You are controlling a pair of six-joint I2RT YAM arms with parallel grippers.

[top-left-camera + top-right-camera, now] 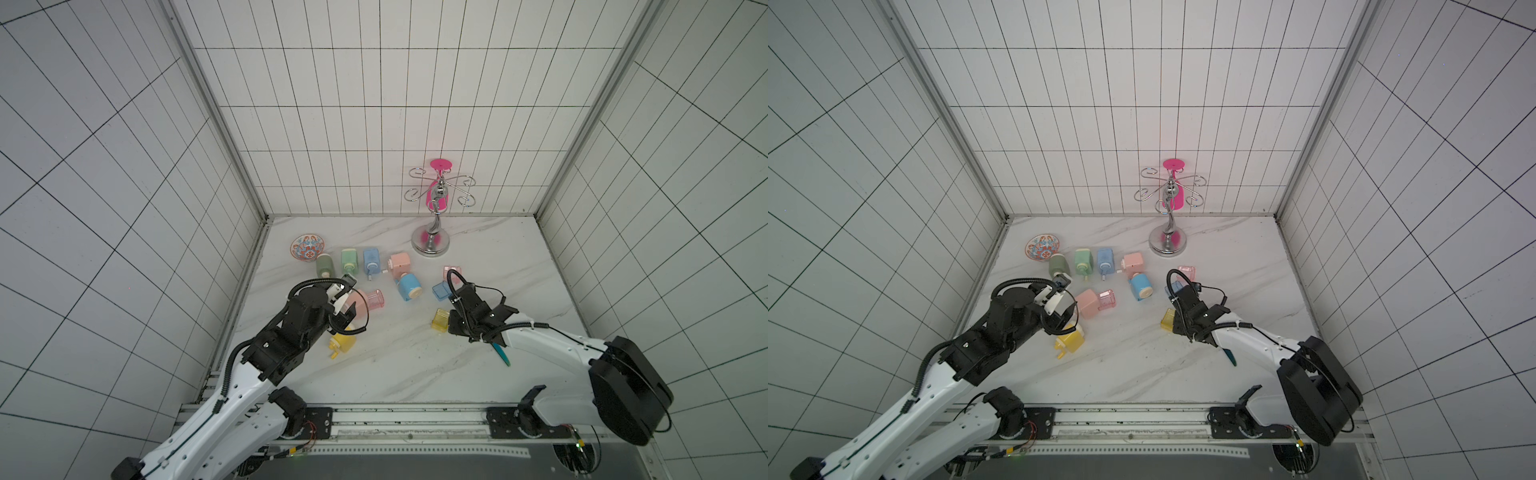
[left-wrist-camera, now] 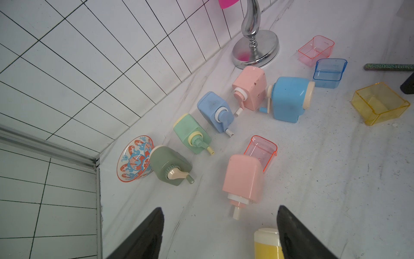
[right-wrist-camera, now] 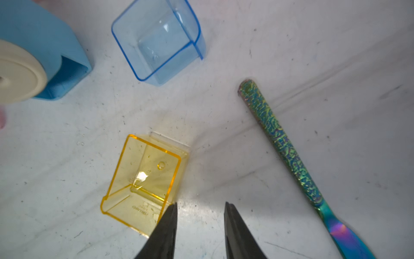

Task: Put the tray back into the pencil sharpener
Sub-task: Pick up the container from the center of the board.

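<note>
The yellow tray (image 3: 143,179) lies open side up on the marble desk (image 1: 415,365), apart from the yellow sharpener (image 1: 343,343), which lies on its side across the desk beneath the left arm. The right claw (image 3: 201,203) hangs over the tray's near corner with its fingers apart and only bare desk between them; one finger overlaps the tray's edge in the right wrist view, and whether they touch I cannot tell. Close around the tray are a blue tray (image 3: 161,42), a big blue sharpener (image 3: 44,44) with its slot empty, and an iridescent utensil (image 3: 284,145), half hidden under the right arm in both top views. The left claw (image 2: 219,207) stands wide apart, clamped on nothing, the yellow sharpener's cream end just beside one finger. Between the two yellow pieces lies a pink sharpener (image 2: 244,177) with a pink tray (image 2: 261,150) loose beside it. Only the left wrist view shows the far row unobstructed: an olive sharpener (image 2: 169,166) touching a patterned bowl (image 2: 134,159), then a mint sharpener (image 2: 192,132), a small blue sharpener (image 2: 212,109), a second pink sharpener (image 2: 251,87), and a loose pink tray (image 2: 315,50) near the chrome stand (image 2: 255,49).
</note>
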